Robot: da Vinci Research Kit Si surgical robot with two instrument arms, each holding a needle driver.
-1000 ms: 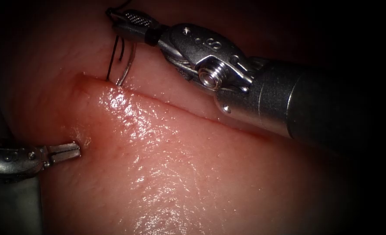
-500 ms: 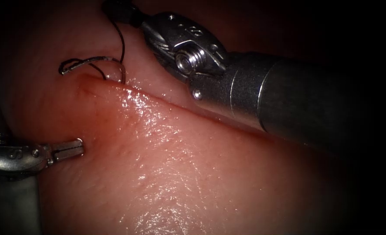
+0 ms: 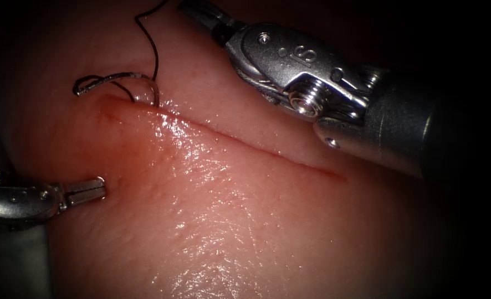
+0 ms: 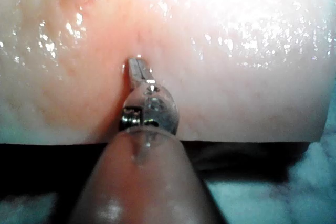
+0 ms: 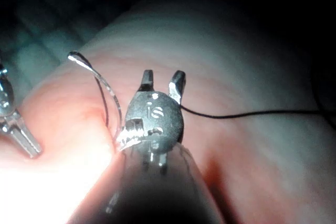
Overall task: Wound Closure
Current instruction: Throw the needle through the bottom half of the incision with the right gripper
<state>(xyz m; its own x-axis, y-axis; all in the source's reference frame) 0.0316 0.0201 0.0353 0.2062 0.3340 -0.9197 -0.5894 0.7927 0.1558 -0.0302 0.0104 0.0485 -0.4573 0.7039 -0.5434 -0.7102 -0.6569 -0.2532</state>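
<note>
Needle (image 3: 112,83) lodged in tissue (image 3: 212,221), both tools empty.

The right claw (image 3: 198,10) no longer holds the needle (image 3: 115,80): its jaws now stand apart and empty, drawn back rightward from the cut's left end. The needle now lies released there, one end in the tissue (image 3: 212,210).
</note>
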